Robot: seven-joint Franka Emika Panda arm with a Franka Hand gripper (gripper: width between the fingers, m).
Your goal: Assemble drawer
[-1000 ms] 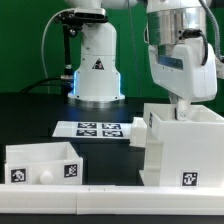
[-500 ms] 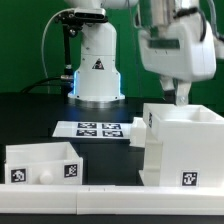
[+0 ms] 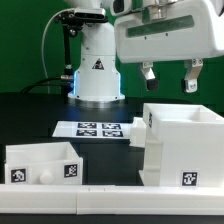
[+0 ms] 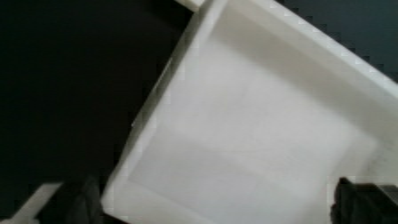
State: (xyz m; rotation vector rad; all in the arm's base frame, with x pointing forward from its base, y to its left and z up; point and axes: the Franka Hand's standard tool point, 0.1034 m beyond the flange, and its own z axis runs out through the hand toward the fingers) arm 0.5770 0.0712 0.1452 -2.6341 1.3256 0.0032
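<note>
**Inspector:** Position of the drawer parts?

**Assistant:** The box housing (image 3: 185,150) stands upright on the black table (image 3: 30,110) at the exterior view's right, open side up, with one tag on its front face. The small tray (image 3: 42,163) sits well apart from it at the exterior view's left, carrying two tags. A long white bar (image 3: 100,186) lies in front of the two.

**Inspector:** And the gripper?

**Assistant:** The gripper (image 3: 168,80) hangs above the housing, clear of its rim. Its fingers (image 3: 147,75) are spread wide and hold nothing. The wrist view shows a white housing surface (image 4: 267,120) below, tilted across the frame, with a dark fingertip at either side.

**Inspector:** Surroundings?

**Assistant:** The marker board (image 3: 97,129) lies flat behind the parts, and the robot base (image 3: 97,70) stands behind it.
</note>
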